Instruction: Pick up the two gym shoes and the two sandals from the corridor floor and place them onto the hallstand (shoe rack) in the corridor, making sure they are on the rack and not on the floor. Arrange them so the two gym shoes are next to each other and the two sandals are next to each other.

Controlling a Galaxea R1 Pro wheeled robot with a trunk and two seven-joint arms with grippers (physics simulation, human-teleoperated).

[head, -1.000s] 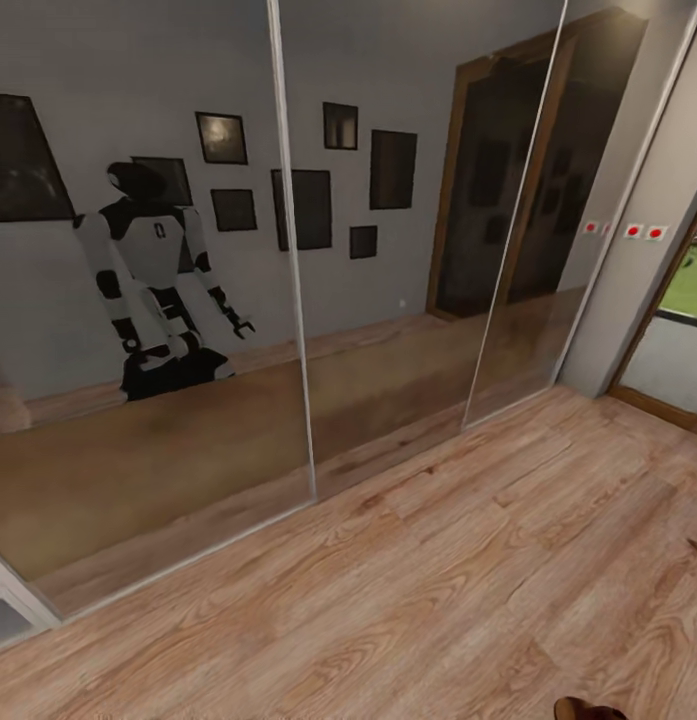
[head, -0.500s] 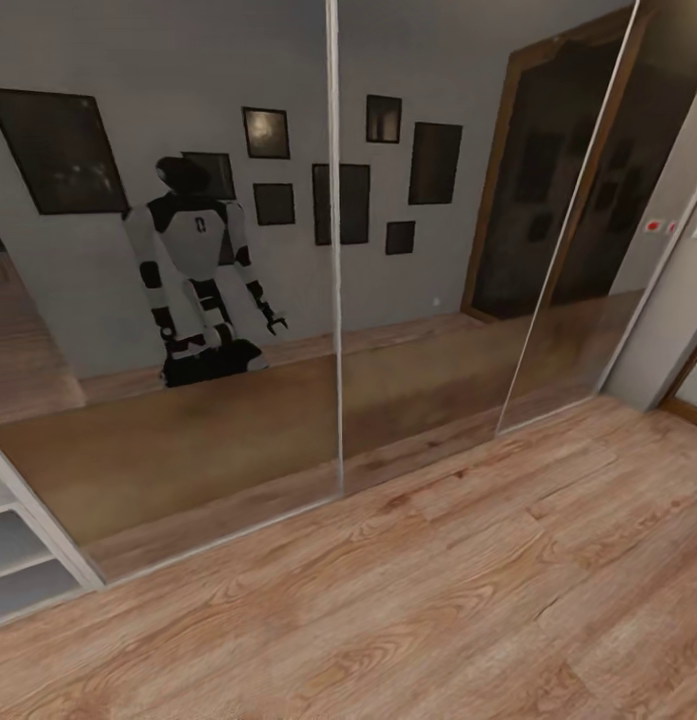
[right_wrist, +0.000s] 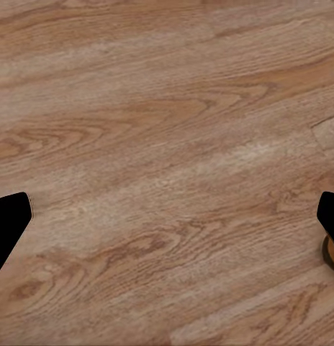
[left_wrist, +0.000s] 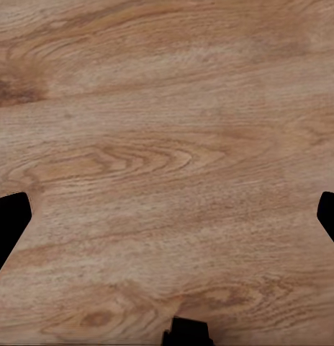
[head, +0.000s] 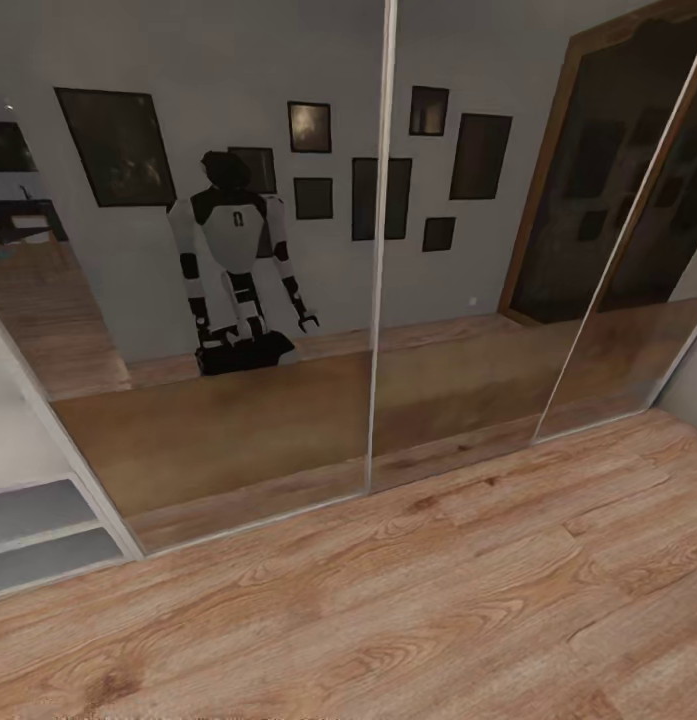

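The left gripper (left_wrist: 167,216) hangs over the floor (left_wrist: 167,130) with its two black fingertips (left_wrist: 8,223) spread wide at opposite edges of the wrist view and nothing between them. The right gripper (right_wrist: 167,223) is spread just as wide, also holding nothing, over the same boards. Beside its one fingertip (right_wrist: 330,216) a small brown, tan-edged piece of something (right_wrist: 331,254) lies on the floor; too little of it shows to tell what it is.

The floor (head: 438,600) is light brown wood-grain planking with darker swirls and knots, running up to the mirror doors (head: 238,300) ahead. The mirrors reflect the robot (head: 238,270), white and black, arms hanging down, before a grey wall with dark frames (head: 116,145). At the left edge of the head view stand pale grey shelves (head: 38,530), two tiers one above the other.
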